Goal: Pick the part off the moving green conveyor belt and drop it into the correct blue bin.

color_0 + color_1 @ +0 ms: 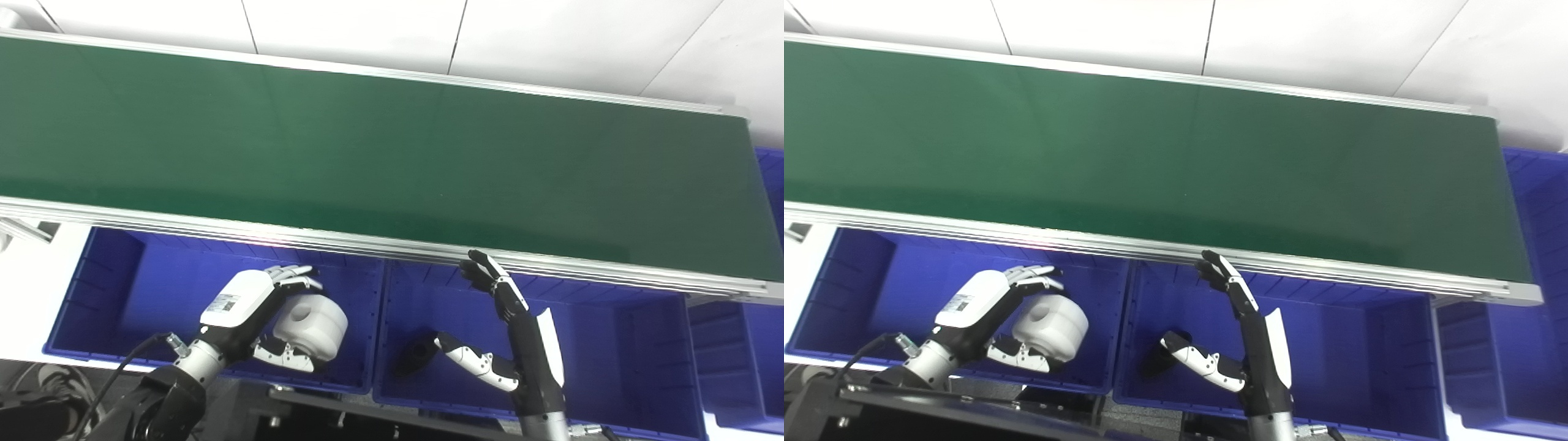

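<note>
A white cylindrical part (312, 326) with a round hole in its top sits between the fingers and thumb of my left hand (257, 312), above the left blue bin (110, 288). The fingers curl over its top and the thumb lies under it. My right hand (508, 331) stands upright and open over the middle blue bin (612, 343), fingers near the conveyor rail, thumb stretched left. A dark part (416, 354) lies on that bin's floor by the thumb tip. The green conveyor belt (367, 147) carries nothing in view.
The belt's aluminium front rail (367, 242) overhangs the bins' far edges. Another blue bin (744, 361) stands at the right, beyond the belt's end. A black frame (343, 416) runs along the near edge below the bins.
</note>
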Tool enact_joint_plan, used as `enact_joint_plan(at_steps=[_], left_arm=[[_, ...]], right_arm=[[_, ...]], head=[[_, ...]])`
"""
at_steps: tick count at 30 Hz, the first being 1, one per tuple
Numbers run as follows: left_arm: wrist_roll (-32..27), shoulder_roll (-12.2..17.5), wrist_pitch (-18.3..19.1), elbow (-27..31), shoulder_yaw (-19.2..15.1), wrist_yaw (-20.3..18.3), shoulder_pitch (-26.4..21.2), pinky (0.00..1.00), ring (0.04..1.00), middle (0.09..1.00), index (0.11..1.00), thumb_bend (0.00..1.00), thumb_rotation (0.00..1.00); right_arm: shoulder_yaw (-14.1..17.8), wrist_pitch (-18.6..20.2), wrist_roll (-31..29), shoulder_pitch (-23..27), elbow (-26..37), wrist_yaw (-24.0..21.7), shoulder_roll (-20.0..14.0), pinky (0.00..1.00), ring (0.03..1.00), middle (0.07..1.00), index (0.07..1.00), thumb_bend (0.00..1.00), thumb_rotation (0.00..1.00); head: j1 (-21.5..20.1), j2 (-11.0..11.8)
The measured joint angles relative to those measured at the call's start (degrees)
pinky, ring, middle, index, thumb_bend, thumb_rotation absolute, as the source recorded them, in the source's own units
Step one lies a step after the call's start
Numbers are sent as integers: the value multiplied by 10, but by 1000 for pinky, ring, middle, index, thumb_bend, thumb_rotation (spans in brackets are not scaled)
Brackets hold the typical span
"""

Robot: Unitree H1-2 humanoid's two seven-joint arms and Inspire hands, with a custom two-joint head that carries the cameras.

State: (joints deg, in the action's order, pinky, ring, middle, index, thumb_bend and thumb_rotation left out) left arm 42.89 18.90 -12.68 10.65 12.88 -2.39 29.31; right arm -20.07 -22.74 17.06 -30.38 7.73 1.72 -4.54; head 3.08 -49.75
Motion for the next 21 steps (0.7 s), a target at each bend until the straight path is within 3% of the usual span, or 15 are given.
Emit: enact_joint_plan(at_steps=[5, 7, 14, 17, 21], left_arm=[[-63, -7, 0, 9, 0, -9, 2, 915, 924, 928, 913, 800, 715], [-105, -13, -9, 8, 0, -9, 6, 856, 910, 922, 905, 806, 637], [-245, -33, -110, -15, 17, -5, 16, 781, 843, 872, 879, 810, 592], [-279, -34, -120, -25, 38, 14, 16, 774, 835, 862, 870, 826, 612], [-314, -33, -120, -35, 65, 35, 15, 765, 828, 856, 863, 823, 568]], right_arm=[[0, -1, 3, 0, -3, 0, 0, 783, 813, 826, 879, 723, 455], [0, -4, 3, 0, -10, 1, 0, 765, 812, 826, 876, 727, 445], [-2, -6, 17, 2, -30, 10, -1, 745, 798, 819, 872, 750, 466], [-1, -7, 32, 4, -42, 13, -1, 727, 791, 818, 869, 773, 472], [0, -7, 44, 5, -45, 16, -1, 737, 801, 829, 876, 784, 463]], head=[[-6, 15], [-11, 31], [-21, 65], [-24, 73], [-26, 89]])
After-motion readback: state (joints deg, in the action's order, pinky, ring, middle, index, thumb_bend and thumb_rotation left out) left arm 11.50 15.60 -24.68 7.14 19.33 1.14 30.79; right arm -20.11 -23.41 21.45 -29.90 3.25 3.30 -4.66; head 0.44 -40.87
